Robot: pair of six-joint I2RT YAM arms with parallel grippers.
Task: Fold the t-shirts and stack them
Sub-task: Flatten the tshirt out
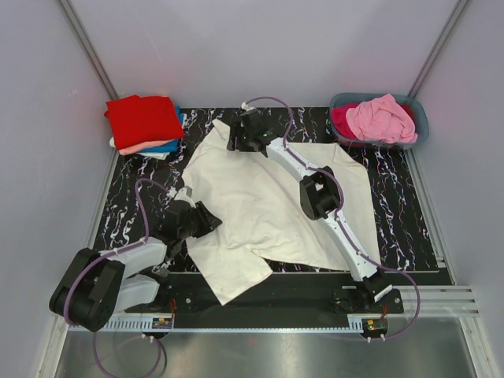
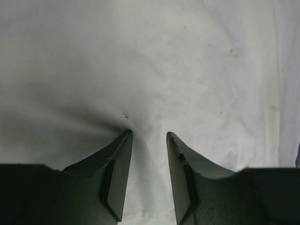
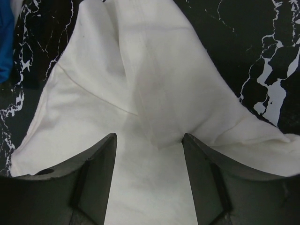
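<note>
The large cream t-shirt [image 1: 276, 205] lies spread on the black marbled table [image 1: 394, 228]. My left gripper [image 1: 206, 223] is at the shirt's left edge. In the left wrist view its jaws stand narrow, with creased cream t-shirt [image 2: 149, 154] lying under them and nothing pinched between them. My right gripper [image 1: 236, 135] is over the shirt's far left corner, open, with cream cloth [image 3: 150, 93] lying flat under its fingers. A folded stack, red shirt [image 1: 143, 118] on top of salmon [image 1: 142, 146] and blue [image 1: 169, 146], sits at the far left.
A grey-blue tub [image 1: 417, 118] at the far right holds a pink shirt [image 1: 382, 116] and a magenta one [image 1: 343, 120]. Grey walls close in the table on three sides. A metal rail runs along the near edge.
</note>
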